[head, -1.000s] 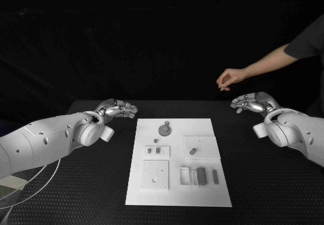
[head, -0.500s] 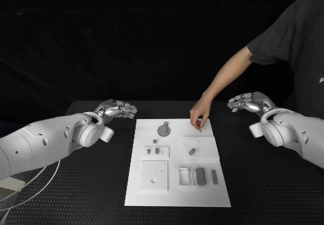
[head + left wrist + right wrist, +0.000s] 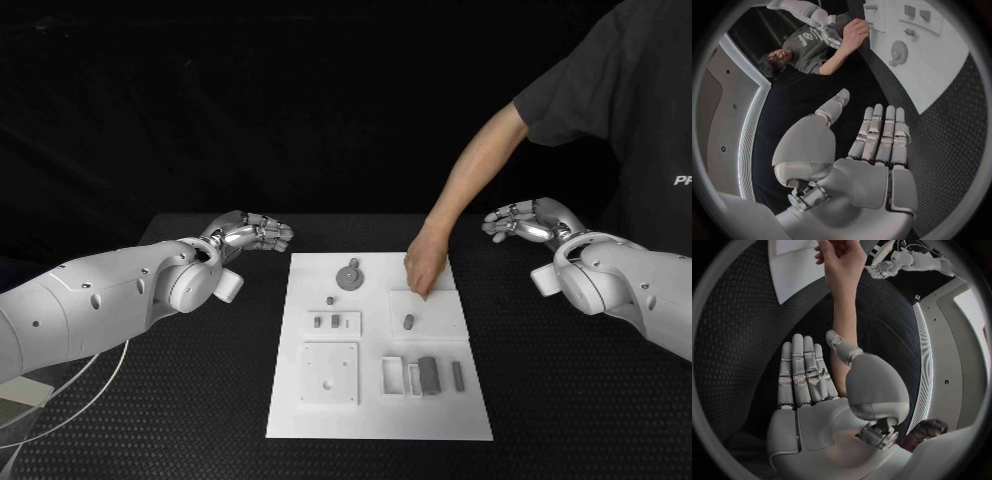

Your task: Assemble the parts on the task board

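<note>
Both robot hands are parked off the board, presumably to leave the person room; left hand [image 3: 254, 232] and right hand [image 3: 528, 220] hold nothing, fingers apart and loosely extended. A person's hand [image 3: 426, 268] rests on the task board [image 3: 378, 420], maybe placing a part, hard to tell; the parts [image 3: 427, 375] lie scattered there.

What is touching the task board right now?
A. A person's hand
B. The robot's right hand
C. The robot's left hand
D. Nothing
A: the person's hand reaches down onto the far right part of the task board, while the left hand and right hand hover off to its sides.
</note>
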You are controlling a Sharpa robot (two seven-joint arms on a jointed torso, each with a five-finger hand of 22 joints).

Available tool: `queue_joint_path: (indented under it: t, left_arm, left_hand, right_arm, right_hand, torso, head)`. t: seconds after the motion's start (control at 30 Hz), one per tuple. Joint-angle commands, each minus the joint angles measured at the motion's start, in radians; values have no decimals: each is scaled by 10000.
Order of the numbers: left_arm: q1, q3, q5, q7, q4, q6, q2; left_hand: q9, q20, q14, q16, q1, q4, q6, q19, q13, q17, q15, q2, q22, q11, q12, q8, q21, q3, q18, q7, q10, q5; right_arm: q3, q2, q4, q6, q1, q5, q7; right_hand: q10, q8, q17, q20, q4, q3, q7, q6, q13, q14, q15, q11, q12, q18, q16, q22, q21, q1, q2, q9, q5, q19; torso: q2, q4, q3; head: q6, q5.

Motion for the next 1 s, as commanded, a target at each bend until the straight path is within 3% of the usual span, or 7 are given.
queue_joint_path:
  t: [0.03, 0.67, 0.87, 1.0]
  left_arm:
    - [8, 7, 81, 151, 30, 83, 21]
    - [8, 6, 81, 107, 41, 131, 8]
    - [7, 6, 81, 99, 46, 135, -8]
    - [7, 5, 81, 110, 53, 141, -5]
  left_hand:
    - [14, -2, 19, -47, -27, 5, -13, -45, -15, -7, 78, 60, -13, 58, 62, 60, -8, 41, -153, 47, 38, -32]
    - [17, 18, 116, -32, 7, -4, -12, -34, -66, 8, 117, 59, -92, 76, 67, 69, -6, 42, -143, 77, 63, -31]
    - [17, 20, 129, -31, 14, -6, -12, -32, -74, 10, 119, 62, -105, 76, 67, 71, -5, 43, -141, 80, 66, -31]
    - [17, 25, 152, -26, 16, -6, -15, -30, -85, 14, 126, 57, -120, 80, 67, 71, -4, 38, -140, 83, 68, -31]
  right_arm:
    - [0, -10, 46, 159, -11, -300, -32]
    - [-15, -35, 299, 429, -30, -1015, -254]
    - [-22, -78, 648, 890, -71, -3168, -620]
    - [-25, -54, 984, 1004, -103, -4527, -747]
  right_hand:
    - [90, 39, 9, 12, 8, -48, -4, 73, -16, 62, -5, 7, -17, 5, -36, 10, -35, 39, 78, -12, -28, 75]
    - [135, 65, 109, 28, 5, -76, -23, 108, -53, 158, -22, -10, 4, 42, -139, 31, -37, 50, 71, -33, -29, 125]
    - [140, 53, 190, 44, 4, -143, -11, 74, -89, 208, -9, -8, 6, 66, -228, 44, -52, 20, -51, -63, -29, 144]
    - [147, 53, 411, 18, 5, -173, 1, 47, -143, 606, -177, -8, 9, 203, -170, 106, 84, 103, -136, -101, -27, 490]
  torso:
    - [-2, -2, -1]
    - [-2, 7, -15]
    - [-3, 7, -17]
    - [-3, -1, -18]
  head:
    - [-10, -11]
    - [-49, -44]
    - [-45, -52]
    - [-33, -64]
